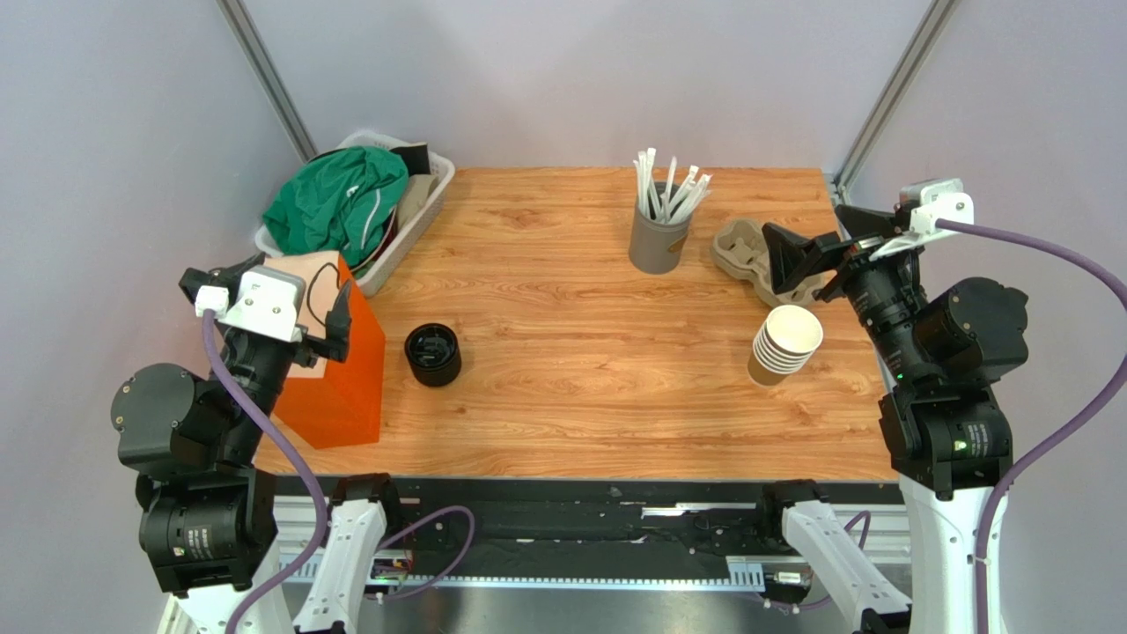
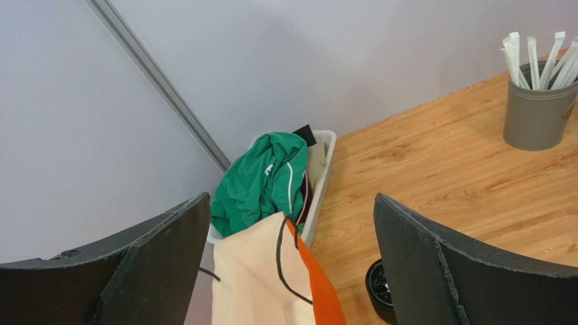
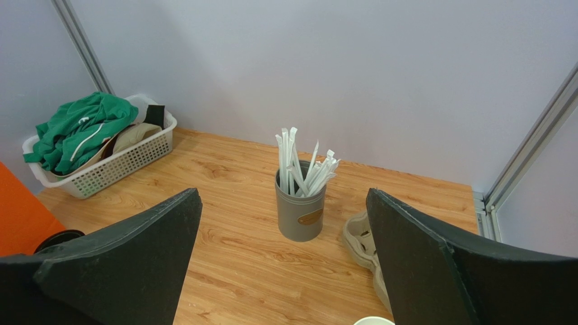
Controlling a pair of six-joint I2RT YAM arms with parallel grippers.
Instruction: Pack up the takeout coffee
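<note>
The black lid (image 1: 433, 354) sits left of centre on the wooden table (image 1: 582, 396), just beside the orange bag (image 1: 347, 383). No lone cup stands apart. The only tan ribbed ones are nested in a stack of cups (image 1: 781, 359) near the right edge, so the top cup (image 1: 794, 325) looks like the one to pull.

Handling guess: the cup is light and thin-walled, so it'll squash if pinched hard. Best taken across the ribbed wall just under the rim, gently, and the nested ones may lift with it. The lid is stiff but low and slick, so grab it across its edge.

The left gripper (image 2: 290, 200) hangs over the bag with jaws wide apart, holding nothing. The right gripper (image 3: 283, 193) is also spread wide and empty, up behind the stack by the cardboard cup carrier (image 1: 741, 251).

Further out there's a grey cup of straws (image 1: 658, 238) and a white basket (image 1: 426, 198) holding a green garment (image 1: 337, 198)
</note>
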